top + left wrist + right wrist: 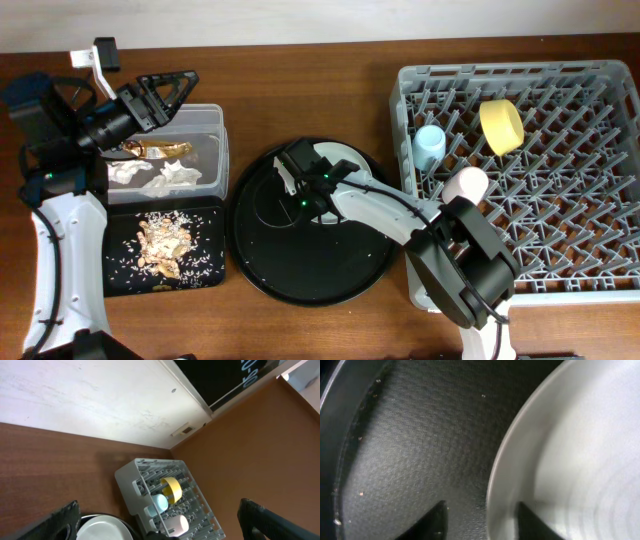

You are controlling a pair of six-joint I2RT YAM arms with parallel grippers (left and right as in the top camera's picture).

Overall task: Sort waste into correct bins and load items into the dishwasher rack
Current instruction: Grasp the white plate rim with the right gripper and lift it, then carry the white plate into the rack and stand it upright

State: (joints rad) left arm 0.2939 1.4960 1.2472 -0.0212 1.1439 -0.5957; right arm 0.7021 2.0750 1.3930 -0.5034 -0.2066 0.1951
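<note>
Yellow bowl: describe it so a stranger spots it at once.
Find the large grey dishwasher rack on the right. Among the pegs in its left part sit a light blue cup, a pale pink cup and the yellow bowl. Only the bowl is yellow, sitting farthest right.

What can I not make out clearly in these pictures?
Plate: overhead, the right arm covers most of it; the right wrist view cuts it off at the edge.
Right tool: the right wrist view shows only fingertips on either side of the plate rim; whether they touch it is unclear.
Tub: overhead, the left tool covers one corner.
Rack: overhead, the right arm hides one corner.
</note>
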